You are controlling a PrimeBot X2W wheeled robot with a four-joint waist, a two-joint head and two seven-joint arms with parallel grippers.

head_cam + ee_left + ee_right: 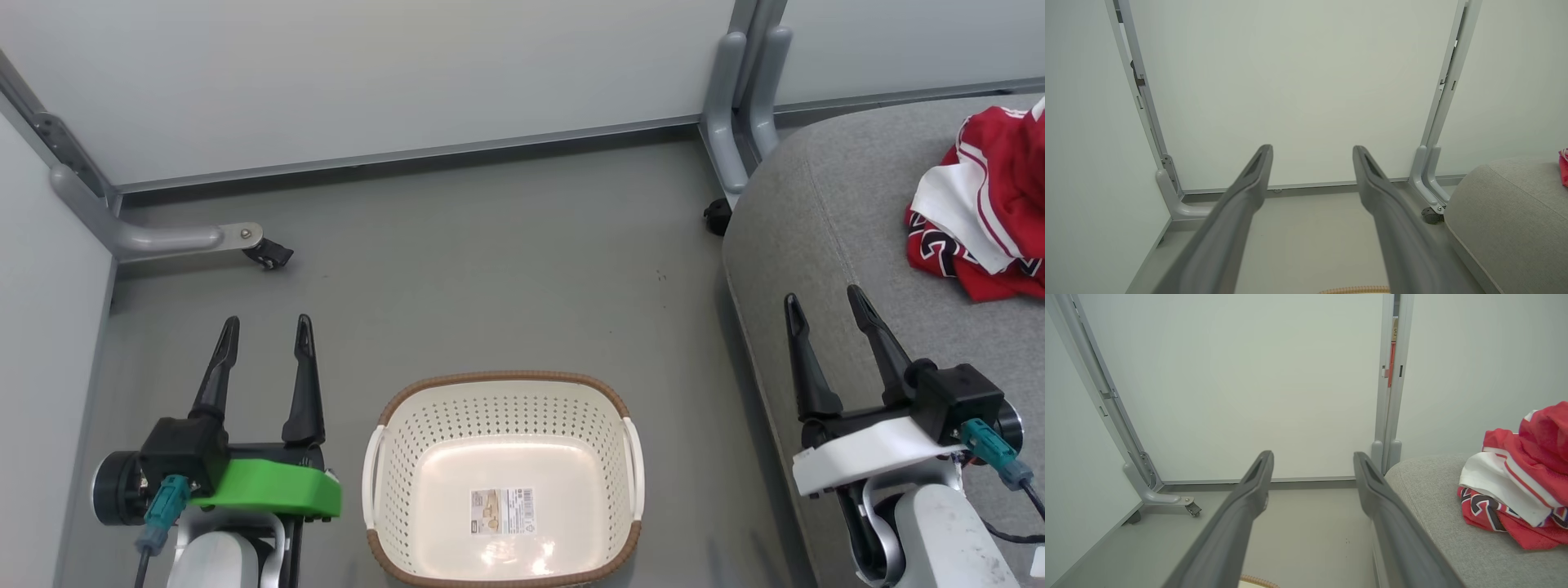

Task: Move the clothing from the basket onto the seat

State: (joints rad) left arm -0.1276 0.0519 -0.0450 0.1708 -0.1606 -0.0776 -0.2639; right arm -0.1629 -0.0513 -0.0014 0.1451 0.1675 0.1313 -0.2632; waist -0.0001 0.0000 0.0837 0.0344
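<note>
Clothing [992, 204]: a crumpled red and white heap lying on the seat [824, 212], at the far right of the head view and well apart from the basket [506, 378]. Black-and-white lettering shows on its lower fold.

Room: grey floor [490, 245], closed at the back and left by pale panels [367, 73] in grey metal frames. The frames stand on curved feet [155, 238] with black casters [267, 256]. The seat stands at the right, its rounded corner just beside one pair of feet.

Basket: upright on the floor between the two arms. Its bare bottom carries a barcode sticker [502, 511].

Left tool [267, 322]: fingers spread, nothing between them, over the floor left of the basket.

Right tool [822, 292]: fingers spread, nothing between them, over the seat's near edge, short of the clothing.

Views compared: the head view gives the whole basket from above, with both tools. The left wrist view gives a thin arc of the basket's brown rim at its bottom edge, and a sliver of red on the seat at its right edge. The right wrist view gives the clothing side-on, piled on the seat, with a white panel draped over the lettered part. It adds a red strip [1391, 363] in the gap between two panels.
</note>
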